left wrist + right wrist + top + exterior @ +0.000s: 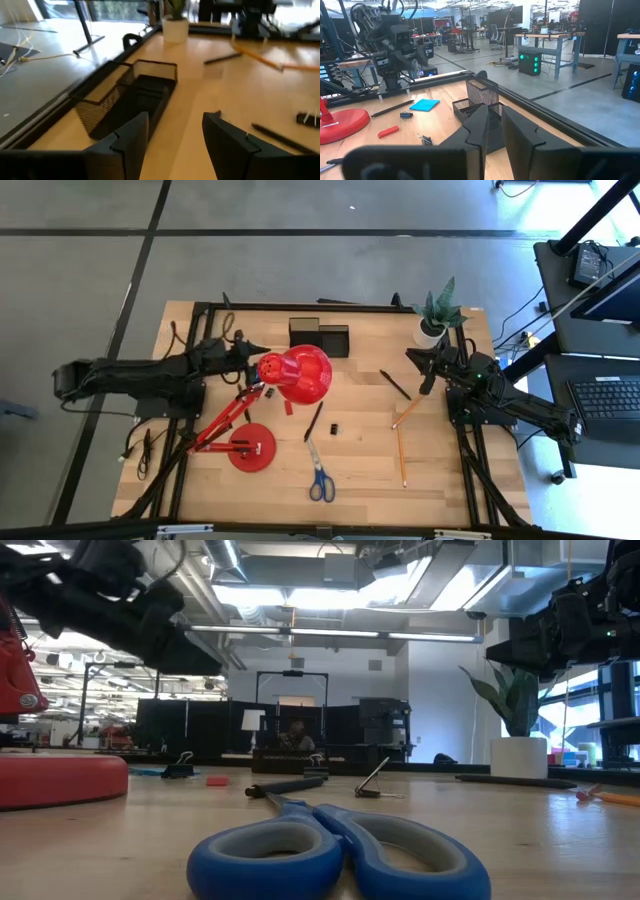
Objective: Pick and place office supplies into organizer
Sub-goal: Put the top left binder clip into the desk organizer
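Black mesh organizer with upright compartments at the table's far edge, blue-handled scissors near the front, left gripper released, right gripper nearly clenched, grasping nothing

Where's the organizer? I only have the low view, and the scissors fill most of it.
Observer: The organizer sits at the table's far edge, near the middle, just beyond the red lamp's head.
Operator: Is the left gripper holding anything?
Observer: No. The left gripper is open and empty, pointing toward the organizer.
Operator: What lies nearest the right gripper?
Observer: A black pen and a pencil lie close beside the right gripper.
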Robot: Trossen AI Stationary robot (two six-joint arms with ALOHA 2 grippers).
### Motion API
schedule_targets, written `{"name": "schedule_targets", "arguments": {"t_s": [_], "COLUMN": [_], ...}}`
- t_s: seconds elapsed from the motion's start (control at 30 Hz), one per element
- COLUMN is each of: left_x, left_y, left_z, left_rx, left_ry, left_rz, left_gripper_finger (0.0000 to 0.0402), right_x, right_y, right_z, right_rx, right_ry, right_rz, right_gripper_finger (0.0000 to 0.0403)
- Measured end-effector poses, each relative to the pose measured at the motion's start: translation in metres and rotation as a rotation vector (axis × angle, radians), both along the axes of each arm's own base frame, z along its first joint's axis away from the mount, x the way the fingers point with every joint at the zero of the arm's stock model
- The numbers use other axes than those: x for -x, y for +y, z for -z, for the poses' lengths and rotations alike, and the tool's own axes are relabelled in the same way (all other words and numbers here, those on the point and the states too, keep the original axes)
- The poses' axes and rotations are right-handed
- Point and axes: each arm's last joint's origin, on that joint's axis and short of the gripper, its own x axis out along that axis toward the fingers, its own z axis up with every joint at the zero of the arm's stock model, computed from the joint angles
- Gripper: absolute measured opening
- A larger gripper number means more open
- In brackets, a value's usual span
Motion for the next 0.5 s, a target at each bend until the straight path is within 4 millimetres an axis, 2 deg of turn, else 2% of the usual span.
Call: {"name": "schedule_targets", "arguments": {"t_s": [0.5], "left_x": [-0.052], "left_y": [-0.007], "left_z": [0.001], "left_rx": [0.014], "left_ry": [0.189], "left_rz": [0.070], "left_gripper_finger": [0.0182], "right_x": [0.000], "right_y": [0.000], "right_z": [0.000], "right_rx": [0.000], "right_ry": [0.000], "right_rz": [-0.003], "right_gripper_finger": [0.0059]}}
